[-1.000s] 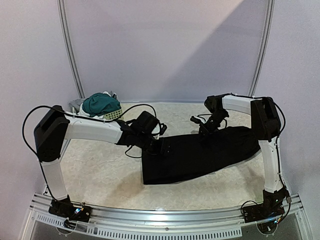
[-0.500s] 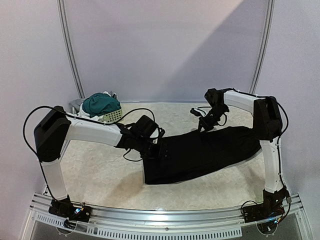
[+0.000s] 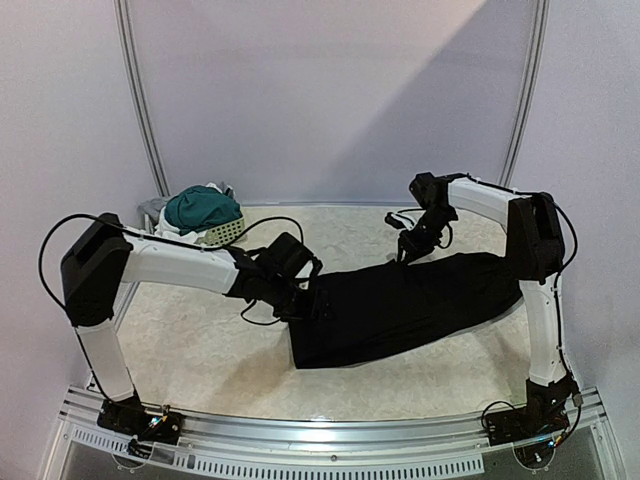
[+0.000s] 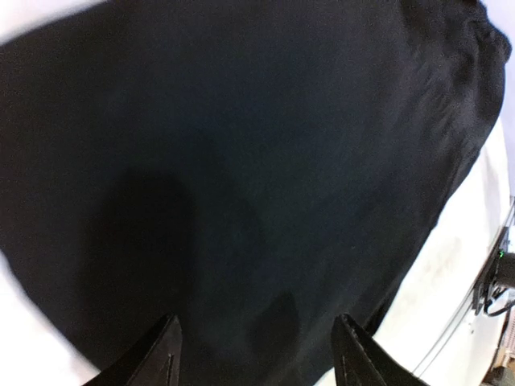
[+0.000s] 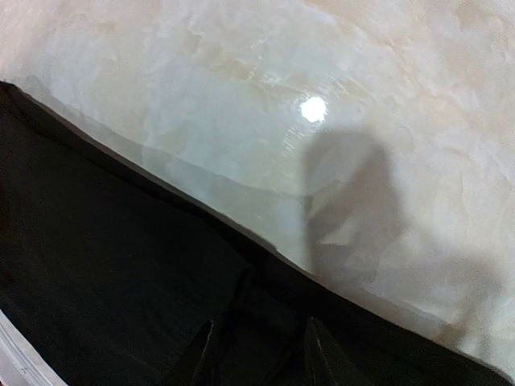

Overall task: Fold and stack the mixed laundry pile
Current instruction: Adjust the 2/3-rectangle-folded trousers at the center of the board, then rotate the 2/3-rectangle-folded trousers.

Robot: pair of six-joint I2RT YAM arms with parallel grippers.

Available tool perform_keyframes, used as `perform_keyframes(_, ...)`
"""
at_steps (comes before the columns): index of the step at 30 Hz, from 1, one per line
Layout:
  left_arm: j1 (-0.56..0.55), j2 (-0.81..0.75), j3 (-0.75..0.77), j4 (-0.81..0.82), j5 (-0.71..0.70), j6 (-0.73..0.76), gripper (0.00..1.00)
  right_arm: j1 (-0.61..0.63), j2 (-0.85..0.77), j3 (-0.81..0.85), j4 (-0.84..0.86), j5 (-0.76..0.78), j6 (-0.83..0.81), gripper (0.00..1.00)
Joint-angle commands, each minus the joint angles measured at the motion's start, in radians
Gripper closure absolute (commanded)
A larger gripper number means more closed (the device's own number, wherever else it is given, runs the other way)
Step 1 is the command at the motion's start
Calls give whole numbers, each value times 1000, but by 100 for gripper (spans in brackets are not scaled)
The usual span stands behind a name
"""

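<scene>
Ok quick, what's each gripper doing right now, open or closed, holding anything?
Left gripper: open, empty, over the black trousers.
Right gripper: partly open at the trousers' far edge, no grip visible.

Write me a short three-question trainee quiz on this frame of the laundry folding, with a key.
1. True or false: the black trousers lie inside the pale basket.
2. What sits on top in that basket? A. teal-green shorts B. a black sock C. a red towel
3. In the left wrist view, how do the left arm's jaws stand over the trousers?

Key
1. False: they lie spread on the table, apart from the basket.
2. A.
3. Open, with nothing between them.
</scene>
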Motion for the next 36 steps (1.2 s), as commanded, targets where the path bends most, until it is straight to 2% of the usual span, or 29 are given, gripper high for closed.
perform_keyframes(1, -11, -106, 31, -130, -145, 31, 34, -18, -40, 24, -39, 70, 8, 57)
perform_keyframes(4, -4, -122, 48, -235, -242, 27, 32, -74, -104, -7, -61, 44, -5, 52)
perform_keyframes(8, 6, -127, 6, -293, -284, -11, 31, -227, -243, -117, -63, 21, -15, 49)
perform_keyframes(11, 20, -130, -53, -273, -267, -62, 30, -311, -325, -232, -42, 77, -65, 46)
perform_keyframes(18, 47, -122, -175, -83, -153, -160, 29, -433, -414, -449, 54, 188, -153, 45)
perform_keyframes(25, 51, -68, -198, 6, -79, -176, 31, -456, -343, -484, 107, 259, -168, 45)
perform_keyframes(33, 59, -28, -231, 111, -33, -226, 34, -457, -183, -401, 136, 306, -178, 46)
perform_keyframes(36, 65, -2, -227, 113, -35, -246, 38, -456, -149, -384, 141, 345, -180, 47)
